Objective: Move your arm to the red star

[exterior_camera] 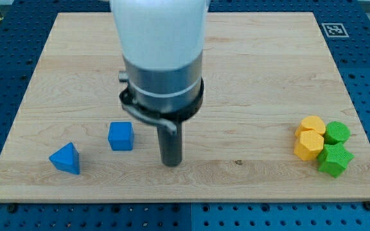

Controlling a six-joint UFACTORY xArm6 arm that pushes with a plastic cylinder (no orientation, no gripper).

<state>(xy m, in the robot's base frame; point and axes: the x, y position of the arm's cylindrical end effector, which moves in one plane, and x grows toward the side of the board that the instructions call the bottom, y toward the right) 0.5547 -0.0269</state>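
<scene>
No red star shows anywhere in the camera view; it may be hidden behind the arm's body. My tip point(171, 163) is the lower end of the dark rod, standing on the wooden board point(255, 77) near the middle of the board's bottom edge. A blue cube point(121, 136) lies a little to the tip's left. A blue triangular block point(65, 158) lies farther left, near the view's bottom left.
At the view's right lie a yellow heart-shaped block and a yellow hexagonal block, one point(312, 126) above the other point(309, 145), touching a green round block point(336, 133) and a green star-like block point(334, 159). The arm's white and grey body point(162, 58) covers the board's upper middle.
</scene>
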